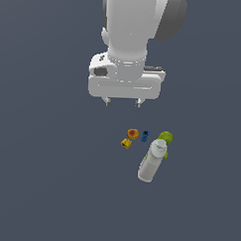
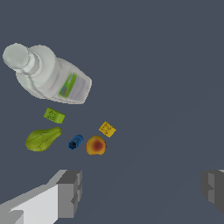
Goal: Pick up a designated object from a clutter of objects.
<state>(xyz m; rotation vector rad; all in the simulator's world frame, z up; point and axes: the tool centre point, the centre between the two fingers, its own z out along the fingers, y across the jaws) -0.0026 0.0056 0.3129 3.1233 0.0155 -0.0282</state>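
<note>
Wide-spread gripper point(image 2: 140, 192) well above lime-green lump point(image 2: 42, 139)

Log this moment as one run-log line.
phase: approach | gripper: open, empty, above clutter | target: lime-green pear-like lump, on surface, untouched | nearby: white bottle standing upright, green brick, blue piece

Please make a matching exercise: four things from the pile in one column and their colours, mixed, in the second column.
Things:
1. bottle
2. pear-shaped lump
3. small block
4. round piece

Colours:
A. orange
B. white
C. yellow
D. lime green

Pairs: 1-B, 2-D, 3-C, 4-A
</note>
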